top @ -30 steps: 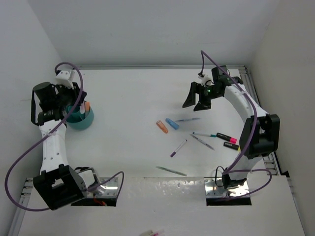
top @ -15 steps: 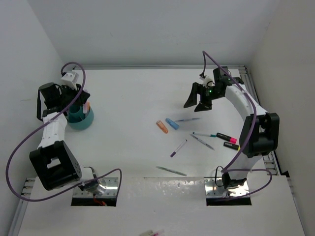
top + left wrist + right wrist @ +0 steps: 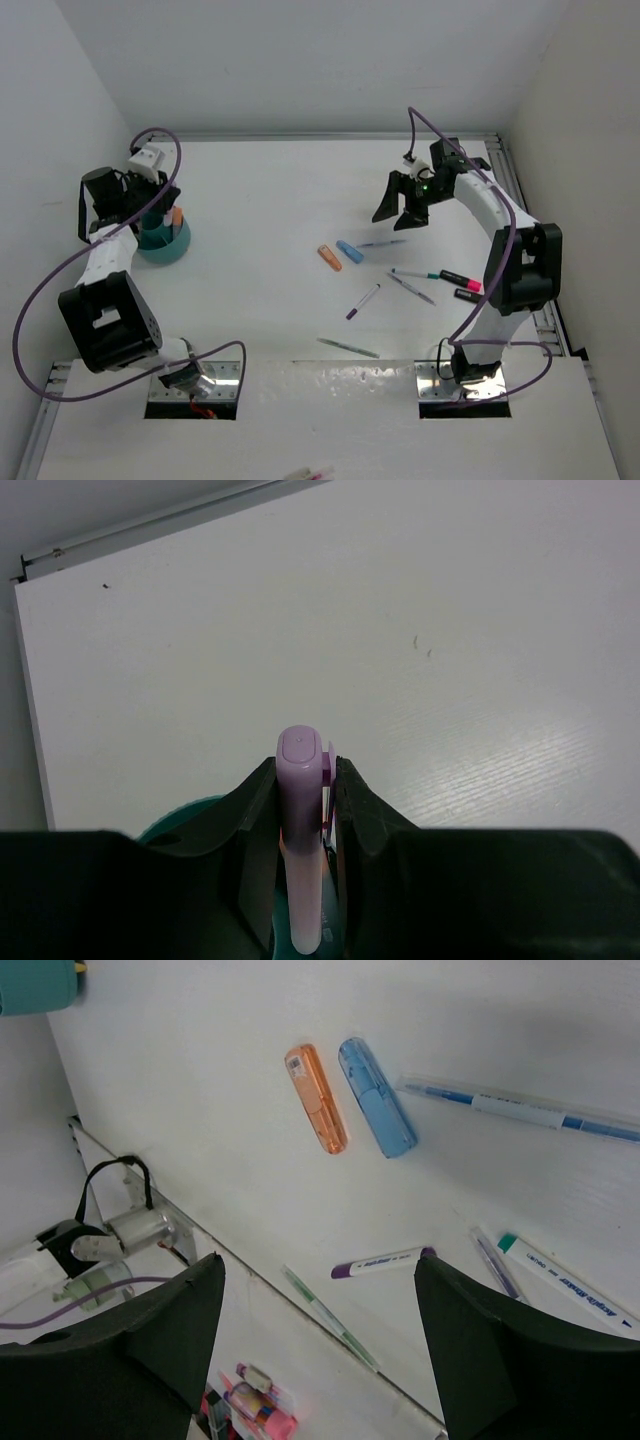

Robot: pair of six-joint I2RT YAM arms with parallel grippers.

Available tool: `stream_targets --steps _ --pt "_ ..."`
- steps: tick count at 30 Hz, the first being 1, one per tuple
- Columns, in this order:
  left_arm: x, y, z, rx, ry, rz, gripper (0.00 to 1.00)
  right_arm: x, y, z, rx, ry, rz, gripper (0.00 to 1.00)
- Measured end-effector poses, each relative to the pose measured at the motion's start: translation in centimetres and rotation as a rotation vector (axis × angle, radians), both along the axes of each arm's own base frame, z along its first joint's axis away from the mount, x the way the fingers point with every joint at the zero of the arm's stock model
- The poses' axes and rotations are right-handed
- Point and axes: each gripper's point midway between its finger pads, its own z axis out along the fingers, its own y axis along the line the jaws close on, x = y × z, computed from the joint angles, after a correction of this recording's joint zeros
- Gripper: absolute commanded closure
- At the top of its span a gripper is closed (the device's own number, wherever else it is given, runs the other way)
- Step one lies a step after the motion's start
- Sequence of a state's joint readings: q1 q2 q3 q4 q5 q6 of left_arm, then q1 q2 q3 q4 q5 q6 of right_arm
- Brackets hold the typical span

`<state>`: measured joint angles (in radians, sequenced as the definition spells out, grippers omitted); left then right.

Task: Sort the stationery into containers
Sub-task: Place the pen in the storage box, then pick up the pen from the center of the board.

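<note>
Left claw point(image 3: 303, 772) clenched on lilac highlighter point(image 3: 300, 860), poised over teal cup point(image 3: 168, 248) at 9 o'clock on table point(image 3: 260, 190); a peach highlighter point(image 3: 177, 214) stands in the cup. Right claw point(image 3: 403, 212) released, jaws wide, nothing in them, hovering at 1 o'clock. Loose from centre toward 3 o'clock: orange highlighter point(image 3: 330, 257) just beside blue highlighter point(image 3: 350, 251), purple pen point(image 3: 363, 301), pink-ended marker point(image 3: 460, 280), yellow-ended marker point(image 3: 468, 295). Grey pen point(image 3: 348, 347) near 6 o'clock.

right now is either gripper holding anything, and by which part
The left gripper clamps a lilac highlighter by its body, its clip end poking out beyond the jaws. The right gripper is open and holds nothing.
</note>
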<state>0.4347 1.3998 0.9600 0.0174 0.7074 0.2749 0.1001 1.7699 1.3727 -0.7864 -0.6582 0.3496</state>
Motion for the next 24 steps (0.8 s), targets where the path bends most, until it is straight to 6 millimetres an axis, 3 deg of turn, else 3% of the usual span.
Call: stream_targets --steps 6,8,9,11,18,24 --pt "0.4 0.7 -0.9 -0.002 0.008 0.010 0.92 0.0 0.0 0.0 -0.002 -0.003 0.004 0.25" --pt "0.5 0.8 -0.9 -0.001 0.004 0.012 0.82 0.0 0.0 0.0 -0.002 -0.004 0.005 0.24" --pt "0.5 0.8 -0.8 0.001 0.000 0.012 0.66 0.0 0.0 0.0 -0.002 -0.004 0.005 0.24" --pt "0.6 0.8 -0.8 -0.003 -0.003 0.012 0.57 0.0 0.0 -0.1 -0.002 -0.004 0.005 0.24" --pt "0.1 1.2 -0.1 -0.043 -0.009 0.020 0.51 0.2 -0.3 -0.5 -0.030 -0.014 0.012 0.27" --pt "-0.8 0.2 3.9 -0.054 -0.087 -0.005 0.51 0.3 -0.5 -1.3 -0.117 -0.056 0.045 0.35"
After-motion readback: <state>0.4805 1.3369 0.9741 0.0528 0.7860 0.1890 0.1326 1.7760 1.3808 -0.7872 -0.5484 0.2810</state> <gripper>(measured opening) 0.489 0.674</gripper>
